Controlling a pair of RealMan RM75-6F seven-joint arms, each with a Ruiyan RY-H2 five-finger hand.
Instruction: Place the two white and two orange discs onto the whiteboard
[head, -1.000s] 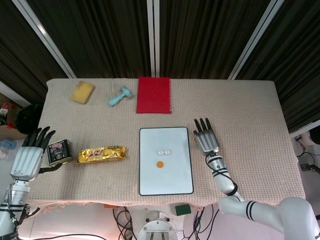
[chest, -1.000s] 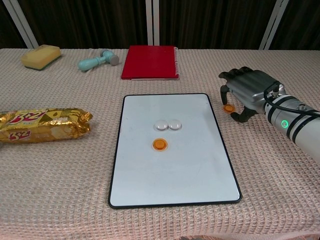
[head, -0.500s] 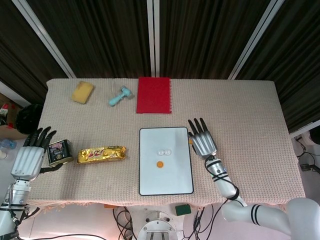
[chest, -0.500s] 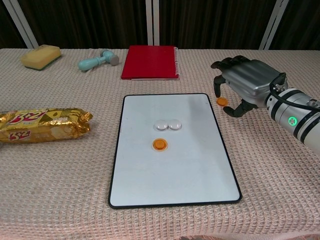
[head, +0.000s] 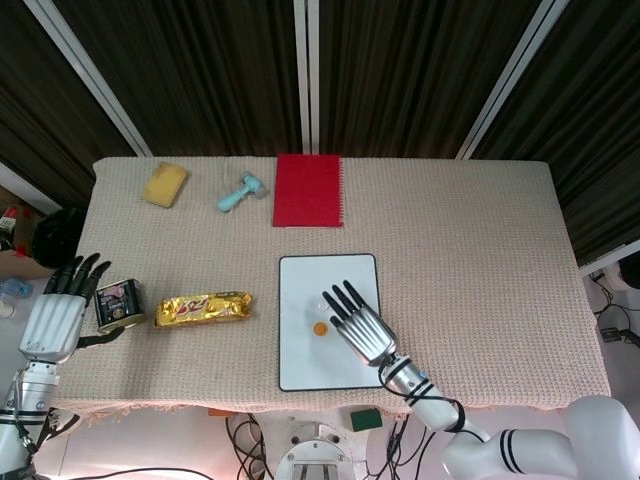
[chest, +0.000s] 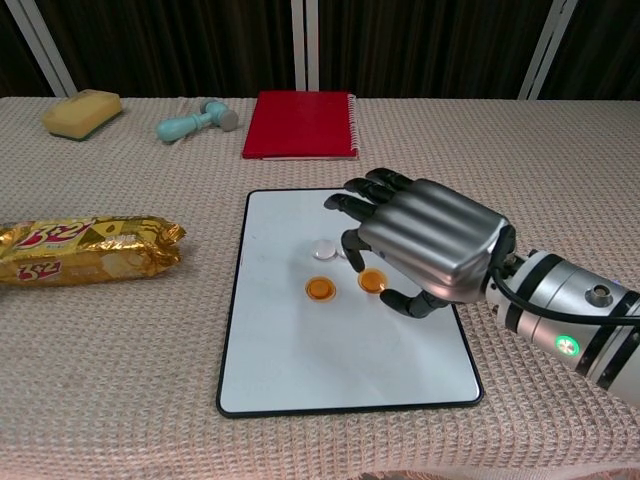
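Observation:
The whiteboard lies flat at the table's front middle, also seen in the head view. On it rest one orange disc and a white disc; a second white disc beside it is mostly hidden behind my fingers. My right hand hovers low over the board's right half, pinching the second orange disc between thumb and a finger, right next to the first one. My left hand rests open at the far left, fingers spread, apart from the discs.
A small can stands beside my left hand, then a gold snack pack. At the back lie a red notebook, a teal toy and a yellow sponge.
My right hand has moved left from the cloth beside the board to over it, bringing the second orange disc along. The left hand stayed still.

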